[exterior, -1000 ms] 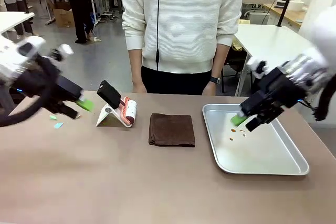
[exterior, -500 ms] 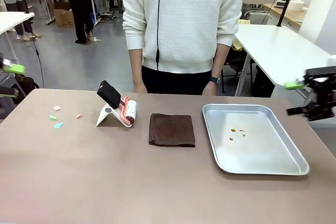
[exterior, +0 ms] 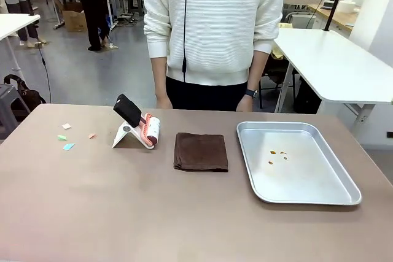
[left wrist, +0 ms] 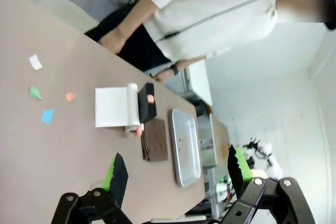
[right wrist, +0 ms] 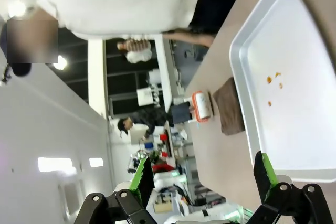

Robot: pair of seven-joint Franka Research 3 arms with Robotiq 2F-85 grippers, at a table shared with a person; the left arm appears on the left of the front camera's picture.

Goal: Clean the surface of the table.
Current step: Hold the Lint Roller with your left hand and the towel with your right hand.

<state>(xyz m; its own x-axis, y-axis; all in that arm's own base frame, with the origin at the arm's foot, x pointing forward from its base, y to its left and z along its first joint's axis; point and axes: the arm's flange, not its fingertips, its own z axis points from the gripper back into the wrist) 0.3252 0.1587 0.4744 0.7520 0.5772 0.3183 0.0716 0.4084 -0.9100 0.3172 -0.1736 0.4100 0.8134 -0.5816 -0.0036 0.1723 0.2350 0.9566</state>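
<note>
Front view: the brownish bench [exterior: 184,213] fills the lower half of the frame, and a person [exterior: 215,29] in a white sweater stands at its far edge. At centre left lie small paper scraps [exterior: 62,137] (white, green, blue and pink). Right of them a lint roller [exterior: 150,130] leans on its white stand. A folded brown cloth [exterior: 201,151] lies at centre, and a metal tray [exterior: 307,191] at the right holds a few orange crumbs [exterior: 277,153]

Left wrist view: the left end effector [left wrist: 176,169] rises from the bottom edge, its green-padded fingers spread wide with nothing between them. The bench slants across the left and centre of the frame beyond it

Right wrist view: the right end effector [right wrist: 202,174] is likewise wide open and empty. The tray lies at the right of the frame with the cloth just left of it
</note>
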